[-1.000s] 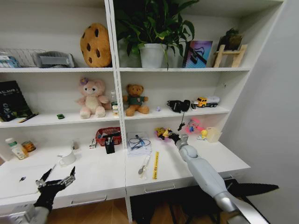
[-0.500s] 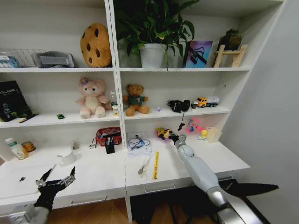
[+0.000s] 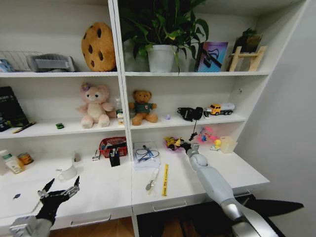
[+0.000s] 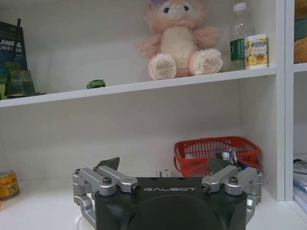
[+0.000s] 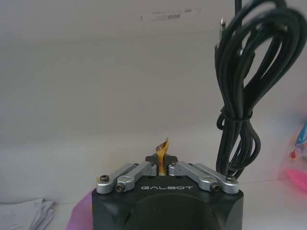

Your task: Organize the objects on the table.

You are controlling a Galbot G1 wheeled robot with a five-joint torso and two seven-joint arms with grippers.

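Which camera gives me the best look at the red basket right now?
The left wrist view: the red basket sits straight ahead on the table, beyond the open left gripper, with its mesh wall and contents visible. The head view shows the basket smaller, from above. The right wrist view faces the wall and cables.

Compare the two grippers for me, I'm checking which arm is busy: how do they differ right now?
The left gripper is held well above the near left end of the table, fingers spread open and empty. The right gripper reaches far back over the table toward the shelf wall, fingers closed on a thin yellow strip. The left arm is folded close to the robot; the right arm is stretched out. Both are the same dark gripper with silver linkages.
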